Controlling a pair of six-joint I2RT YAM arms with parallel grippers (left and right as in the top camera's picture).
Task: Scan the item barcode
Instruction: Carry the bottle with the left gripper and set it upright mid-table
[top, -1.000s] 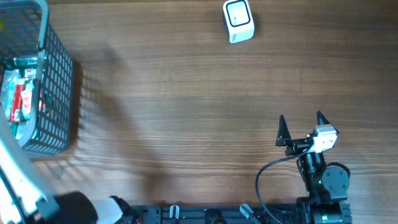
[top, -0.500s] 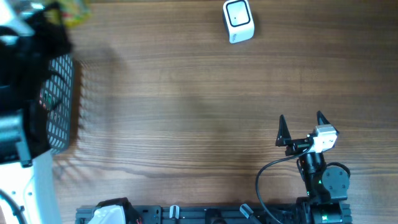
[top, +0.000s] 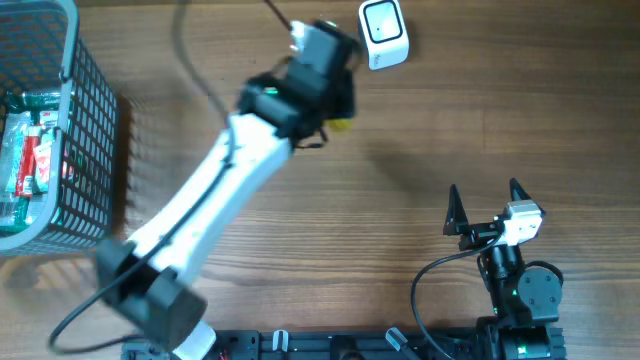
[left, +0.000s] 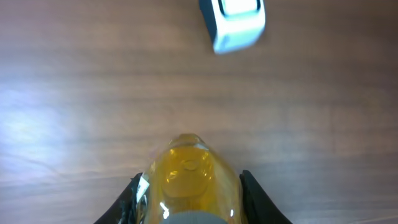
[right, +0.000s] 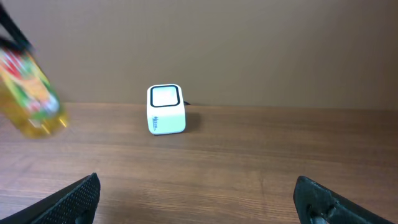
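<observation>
The left claw (left: 190, 182) is clamped on a yellow bottle (right: 30, 93) near the white scanner (top: 383, 32), so the pick-up looks done. Showing its barcode is left. The right claw (top: 484, 190) sits apart, empty.

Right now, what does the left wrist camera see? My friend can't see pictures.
The left gripper holds a yellow bottle, low in the middle of the picture. Ahead of it, near the top, a small white scanner sits on the brown wooden table.
</observation>
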